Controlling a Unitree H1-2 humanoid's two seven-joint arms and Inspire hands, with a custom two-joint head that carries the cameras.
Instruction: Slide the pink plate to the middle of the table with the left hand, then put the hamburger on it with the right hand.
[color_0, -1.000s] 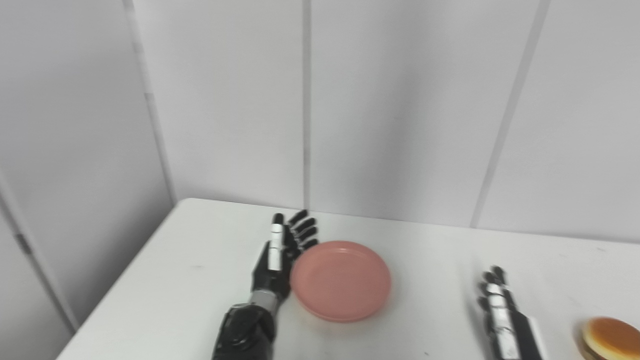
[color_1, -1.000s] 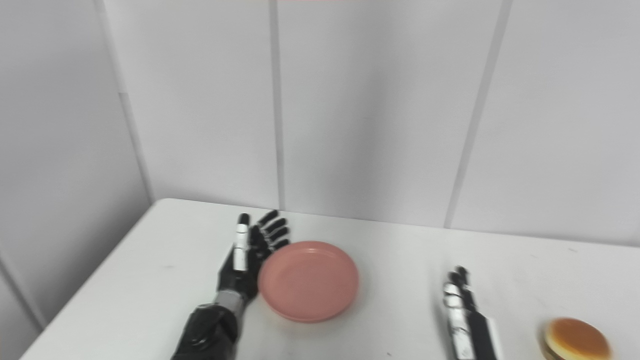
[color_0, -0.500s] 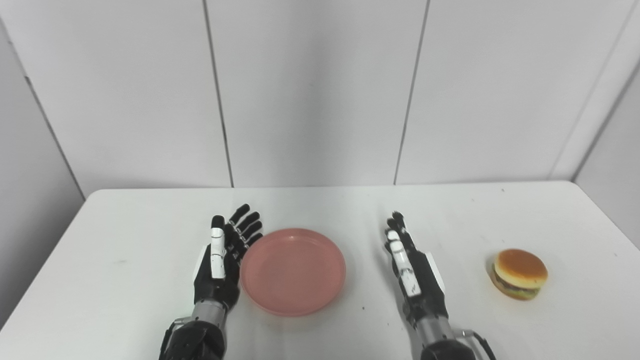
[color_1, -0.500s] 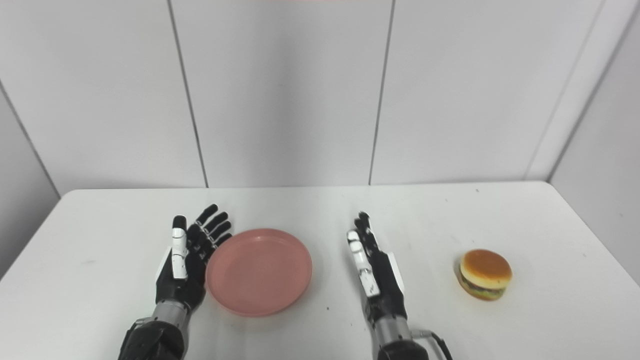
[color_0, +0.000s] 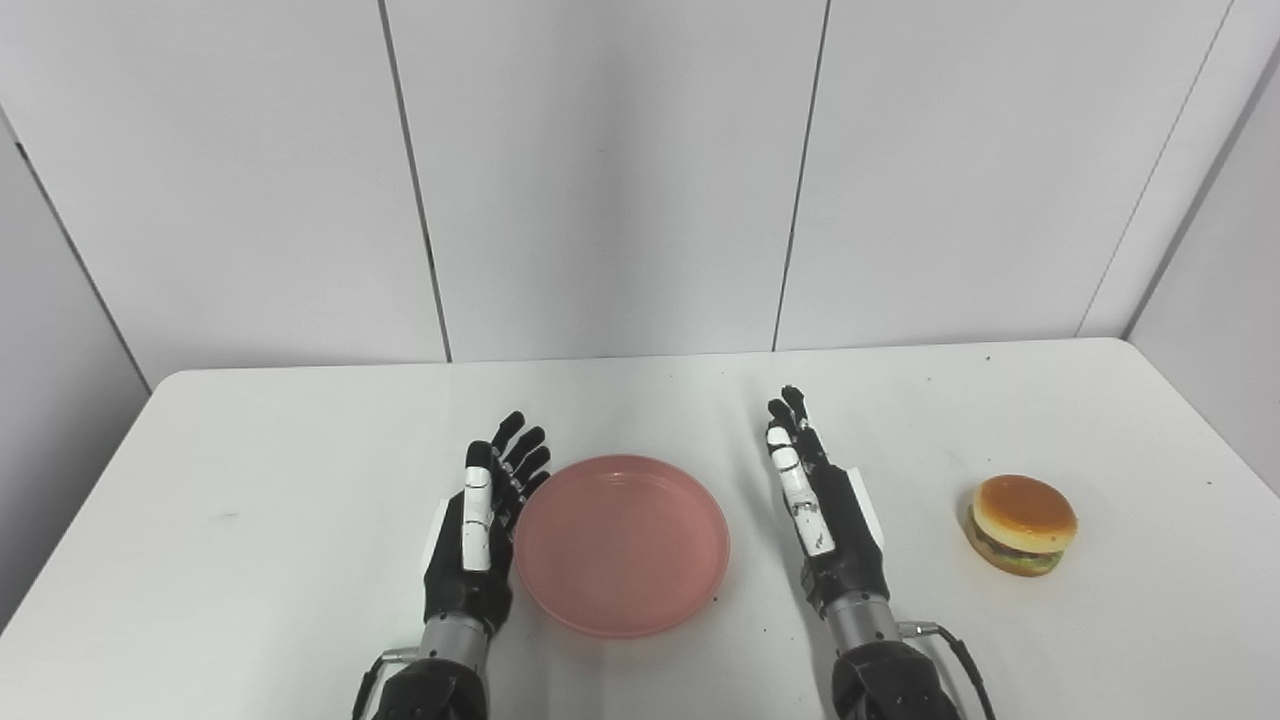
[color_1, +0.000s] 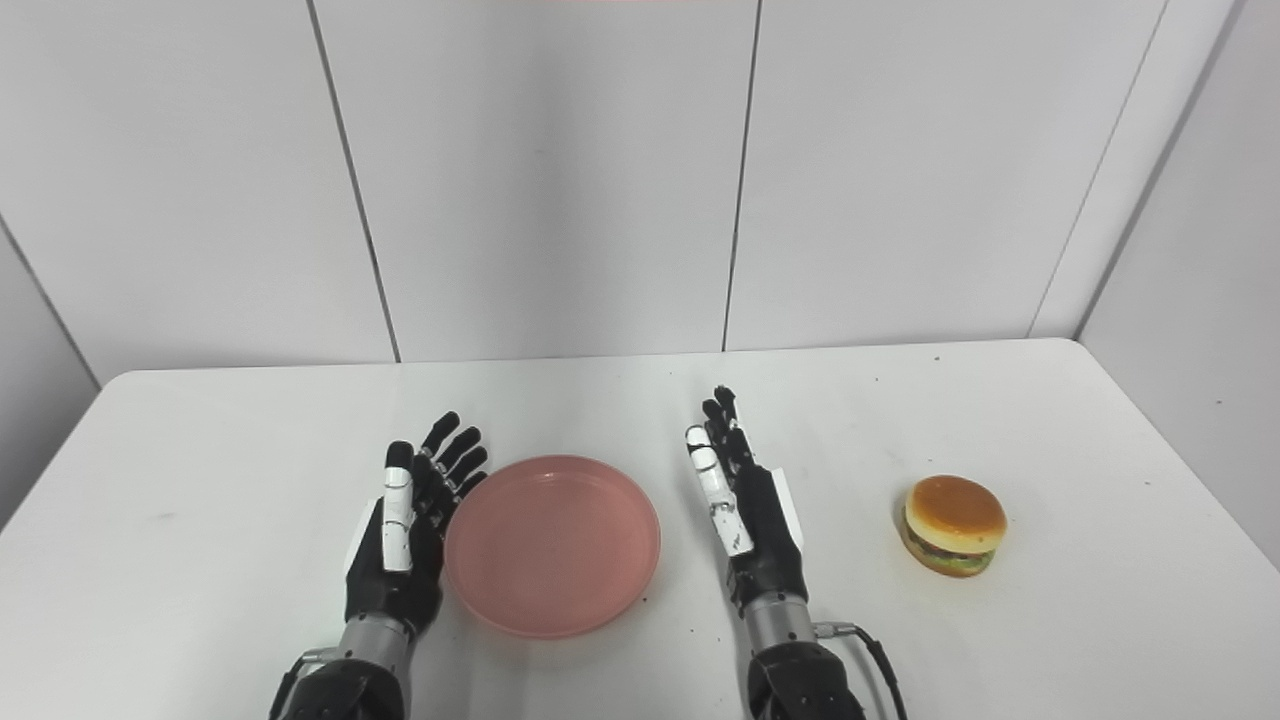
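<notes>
A pink plate (color_0: 622, 543) sits low and centre on the white table (color_0: 250, 450). The left hand (color_0: 478, 535), fingers spread, touches its left rim. The right hand (color_0: 825, 510), fingers straight and empty, stands between the plate and the hamburger (color_0: 1021, 510) at lower right.

Both arms are cut off by the bottom edge just below the wrists. The near edge of the worktop (color_0: 250, 620) is also cut off there. Whether the left hand (color_0: 478, 535) touches the rim of the pink plate (color_0: 622, 543) cannot be told. The underside of the hamburger (color_0: 1021, 510) is hidden.
</notes>
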